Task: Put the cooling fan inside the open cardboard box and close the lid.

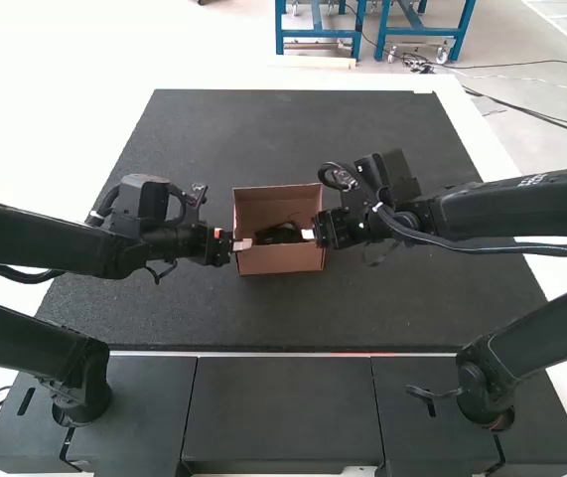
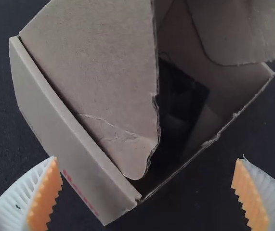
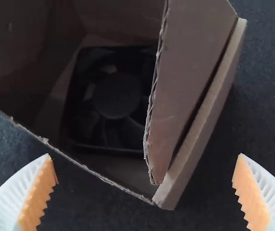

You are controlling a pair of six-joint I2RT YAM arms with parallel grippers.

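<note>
Your left gripper (image 1: 221, 243) sits at the left wall of the cardboard box (image 1: 278, 260), and your right gripper (image 1: 311, 231) at its right wall, so the box lies squarely between them on the black mat (image 1: 293, 129). Both have their ribbed fingers spread wide and hold nothing; the wrist views show this plainly for the left gripper (image 2: 147, 192) and for the right gripper (image 3: 144, 192).

The cooling fan (image 3: 113, 101) lies flat on the box floor, so what remains, as I judge it, is the lid.

The relation to mind is flap to gripper. The left flap (image 2: 94, 82) stands just ahead of your left fingers, tilted in over the opening. The right flap (image 3: 190, 82) stands just ahead of your right fingers, likewise leaning inward. Each flap seems hinged on the wall nearest its own arm, so each arm pushes towards the middle of the box. Neither arm is clearly nearer; both are close beside their flaps.
</note>
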